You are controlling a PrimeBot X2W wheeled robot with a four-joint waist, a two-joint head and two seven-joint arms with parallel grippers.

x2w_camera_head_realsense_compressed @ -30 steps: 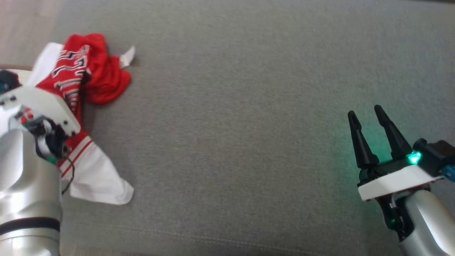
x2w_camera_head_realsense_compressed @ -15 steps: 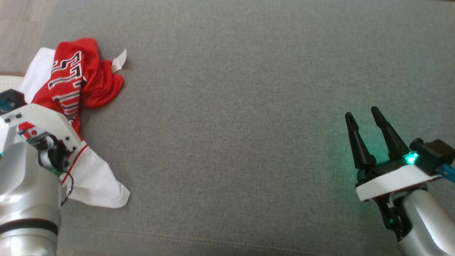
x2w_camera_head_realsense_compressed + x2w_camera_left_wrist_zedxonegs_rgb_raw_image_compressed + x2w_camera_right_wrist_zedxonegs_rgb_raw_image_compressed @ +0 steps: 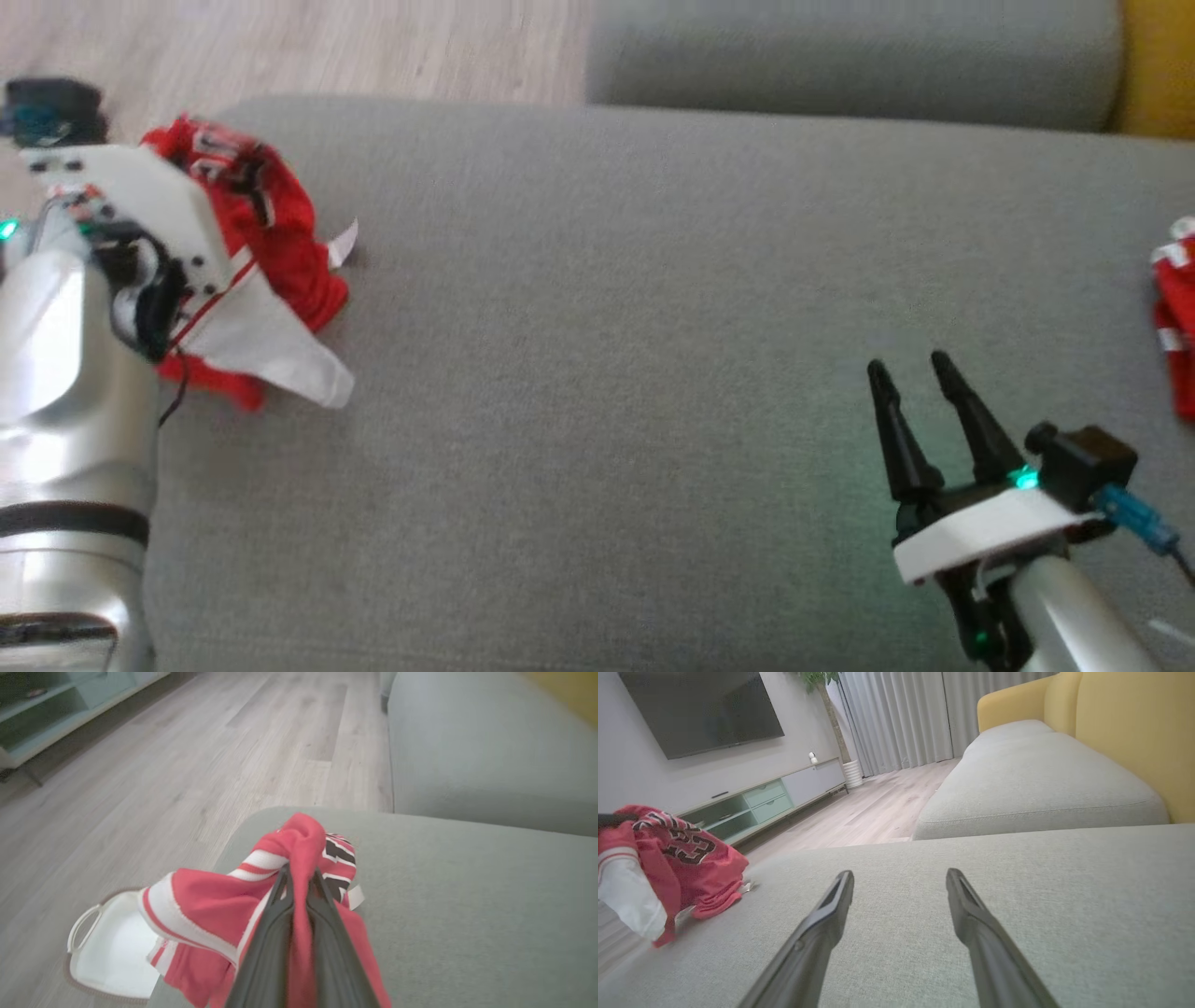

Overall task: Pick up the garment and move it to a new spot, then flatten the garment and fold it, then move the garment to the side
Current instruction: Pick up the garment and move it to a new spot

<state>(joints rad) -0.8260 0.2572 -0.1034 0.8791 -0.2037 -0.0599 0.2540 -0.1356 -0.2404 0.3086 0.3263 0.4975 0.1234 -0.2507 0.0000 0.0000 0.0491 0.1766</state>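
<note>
The left gripper (image 3: pixel 301 873) is clenched on the garment (image 3: pixel 280 215). In the left wrist view its two dark fingers (image 3: pixel 275 933) lie nearly together, with a fold of red fabric pinched between them and bunched over the tips.

The garment is a red jersey with white trim, a white panel and black-and-white lettering. It is gathered in a crumpled heap at the far left corner of the grey sofa cushion (image 3: pixel 607 327). In the right wrist view its lower folds touch the cushion surface, and the white panel hangs at the left edge.

The right gripper (image 3: pixel 910 366) is released. Its fingers stand apart with nothing between them, and they point toward the far side above the near right part of the cushion, well apart from the garment.

A white basket (image 3: pixel 107 947) stands on the wooden floor (image 3: pixel 163 765) just beside the cushion's left end. A second grey cushion (image 3: pixel 840 56) lies beyond the far edge. A second red-and-white item (image 3: pixel 1178 317) lies at the cushion's right edge; what it is cannot be told.
</note>
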